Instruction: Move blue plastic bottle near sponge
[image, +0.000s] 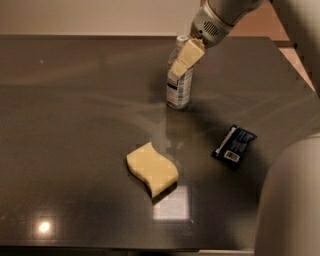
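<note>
camera view: the step in hand looks like the grasp at the start of the task, since the blue plastic bottle (179, 90) stands upright on the dark table (75, 110) toward its far side, well apart from the sponge (151, 168), which lies flat nearer the front edge; the gripper (182, 59) reaches in from the upper right and sits at the bottle's neck and shoulder, overlapping it, but whether the claw is clenched on the bottle or released cannot be told from here; the next move, by my judgement, calls for a sure hold high on the bottle, then a carry toward the front and slightly left, setting it down just beside the sponge without knocking it; a dark-blue snack packet (233, 143) lies to the right, off that path; the bottle is clear plastic with a white cap and a white-and-pale-blue label with dark print, slim and likely light, so it may tip easily
</note>
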